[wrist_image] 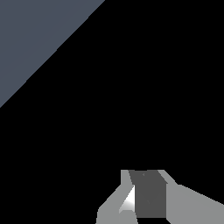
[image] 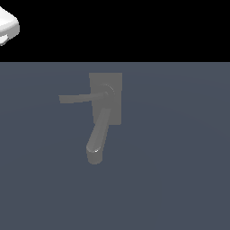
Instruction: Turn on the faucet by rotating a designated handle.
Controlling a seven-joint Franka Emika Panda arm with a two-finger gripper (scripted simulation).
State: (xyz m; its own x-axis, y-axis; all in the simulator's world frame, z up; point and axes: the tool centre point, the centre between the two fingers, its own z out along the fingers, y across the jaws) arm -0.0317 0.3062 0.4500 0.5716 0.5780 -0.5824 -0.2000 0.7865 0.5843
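Observation:
In the exterior view the matte grey faucet [image: 106, 96] stands on the floor with its flat rectangular back plate upright. Its thick rounded spout [image: 97, 137] runs from below the round hub toward the camera. The handle [image: 81, 97], a thin flat lever, sticks out from the hub toward the exterior view's left, roughly level. Only a white piece of the arm [image: 6, 27] shows at the top left corner, far from the faucet. In the wrist view, blocky grey parts of my gripper [wrist_image: 148, 192] show against black with nothing held. The faucet is out of that view.
Plain blue-grey floor [image: 179, 157] surrounds the faucet on all sides, with black background beyond its far edge. A corner of the same floor [wrist_image: 30, 39] shows in the wrist view.

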